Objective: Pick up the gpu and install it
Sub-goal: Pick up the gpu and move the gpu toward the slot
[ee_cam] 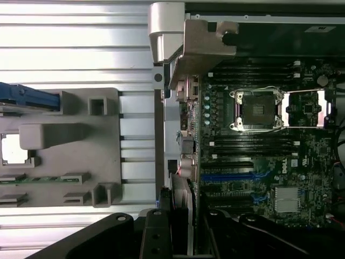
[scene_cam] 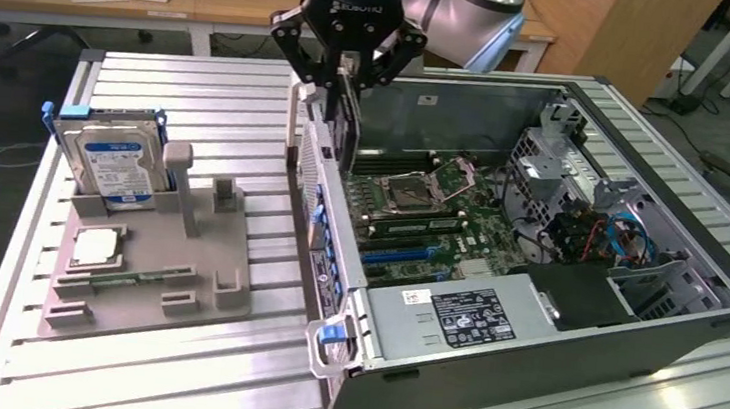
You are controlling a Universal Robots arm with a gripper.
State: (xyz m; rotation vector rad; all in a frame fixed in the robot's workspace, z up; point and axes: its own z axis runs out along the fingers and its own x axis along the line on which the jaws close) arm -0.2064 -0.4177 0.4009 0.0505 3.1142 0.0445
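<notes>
Table (scene_cam: 187,97) is ribbed metal, tray (scene_cam: 217,276) matt plastic.

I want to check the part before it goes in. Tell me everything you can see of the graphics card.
The graphics card is a thin, flat, dark board, seen nearly edge-on, so its fan face is hidden. It hangs upright, pinched at its top edge by the gripper. It sits just inside the rear wall of the open computer case, above the motherboard. Whether its lower edge touches anything I cannot tell.
</notes>
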